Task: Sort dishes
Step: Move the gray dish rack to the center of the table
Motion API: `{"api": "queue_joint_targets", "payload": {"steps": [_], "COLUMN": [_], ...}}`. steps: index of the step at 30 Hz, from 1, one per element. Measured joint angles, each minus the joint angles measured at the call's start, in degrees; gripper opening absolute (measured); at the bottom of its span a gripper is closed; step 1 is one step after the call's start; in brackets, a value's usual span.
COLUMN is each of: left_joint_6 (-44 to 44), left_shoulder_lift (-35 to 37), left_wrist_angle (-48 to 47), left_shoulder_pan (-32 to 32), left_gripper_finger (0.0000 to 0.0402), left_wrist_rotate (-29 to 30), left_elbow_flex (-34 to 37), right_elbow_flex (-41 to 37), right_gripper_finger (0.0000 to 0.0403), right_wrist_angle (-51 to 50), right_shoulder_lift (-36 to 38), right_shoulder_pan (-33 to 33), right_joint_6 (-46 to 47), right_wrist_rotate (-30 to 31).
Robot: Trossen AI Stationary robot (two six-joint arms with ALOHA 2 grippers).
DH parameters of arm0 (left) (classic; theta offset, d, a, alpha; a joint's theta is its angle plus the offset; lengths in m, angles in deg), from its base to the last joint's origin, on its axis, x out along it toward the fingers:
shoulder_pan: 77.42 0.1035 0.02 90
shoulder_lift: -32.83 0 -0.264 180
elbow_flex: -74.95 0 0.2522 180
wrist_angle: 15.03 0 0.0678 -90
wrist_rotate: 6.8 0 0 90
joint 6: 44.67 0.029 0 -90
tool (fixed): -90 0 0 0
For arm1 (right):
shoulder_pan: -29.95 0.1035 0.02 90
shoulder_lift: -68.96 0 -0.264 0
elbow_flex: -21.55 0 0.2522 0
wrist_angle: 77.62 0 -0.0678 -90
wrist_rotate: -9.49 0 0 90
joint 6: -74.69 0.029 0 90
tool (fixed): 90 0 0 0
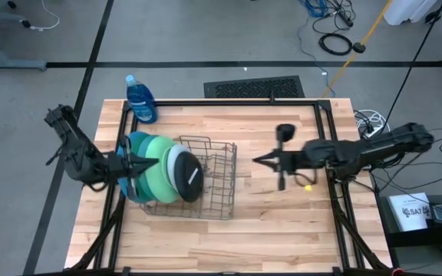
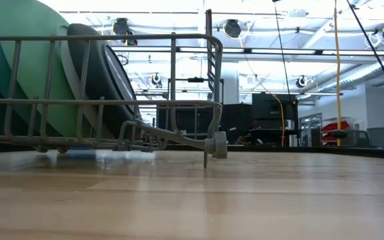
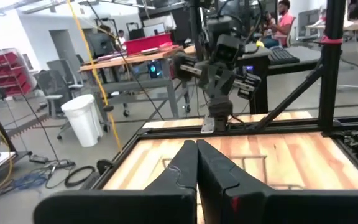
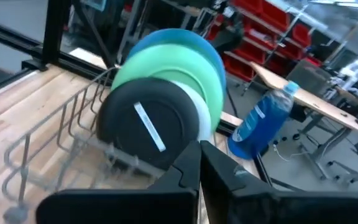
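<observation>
Plates (image 1: 159,178) stand graded in the rack (image 1: 213,180), blue down to black, so sorting looks finished. Left gripper (image 1: 131,165) sits closed beside them, right gripper (image 1: 258,160) closed, empty, apart; retreat likely remains.

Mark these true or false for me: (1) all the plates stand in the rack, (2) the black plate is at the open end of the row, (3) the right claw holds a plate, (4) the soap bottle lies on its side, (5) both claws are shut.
1. True: the plates stand on edge in the rack.
2. True: the black plate ends the row, facing the rack's free half.
3. False: the right claw is shut on nothing, clear of the rack.
4. False: the soap bottle stands upright at the table's far edge.
5. True: the left claw, over the plates, is shut too.
</observation>
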Motion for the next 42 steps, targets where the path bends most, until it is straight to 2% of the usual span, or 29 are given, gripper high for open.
{"api": "queue_joint_targets", "payload": {"steps": [4, 9, 14, 18, 21, 28, 33, 42], "left_joint_6": [0.0, 2.2, 14.9, 18.1, 19.4, 17.8, 12.2, 10.5], "left_shoulder_lift": [8.9, 21.4, 31.6, 37.0, 37.0, 37.0, 37.0, 37.1], "left_wrist_angle": [-1.0, 1.7, 12.4, 11.2, 10.7, 8.7, 4.9, 6.0], "left_shoulder_pan": [0.8, 0.8, 0.8, 0.8, 0.8, 0.8, 0.8, 0.8], "left_gripper_finger": [0.0001, 0.0000, 0.0000, 0.0000, 0.0000, 0.0000, 0.0000, 0.0000], "left_wrist_rotate": [-0.5, -3.8, -10.3, -10.7, -10.7, -10.1, -10.4, -15.5], "left_elbow_flex": [7.4, 15.9, 20.6, 21.8, 22.0, 21.9, 21.9, 21.9], "right_elbow_flex": [-12.3, -23.0, -30.1, -33.7, -35.0, -35.3, -35.3, -35.3], "right_gripper_finger": [0.0000, 0.0000, 0.0000, 0.0000, 0.0000, 0.0000, 0.0000, 0.0004], "right_wrist_angle": [3.2, 5.9, 3.5, -1.9, -7.4, -12.3, -12.3, -12.3], "right_shoulder_lift": [12.4, 28.2, 42.7, 52.0, 58.2, 58.9, 58.8, 58.6], "right_shoulder_pan": [-0.1, -0.1, -1.8, -3.2, -3.4, -4.0, -4.2, -4.1], "right_joint_6": [0.3, 0.1, 1.5, 3.8, 5.5, 8.0, 10.2, 10.9], "right_wrist_rotate": [0.1, 0.0, 0.1, 0.0, -0.2, -3.3, -3.3, -3.2]}}
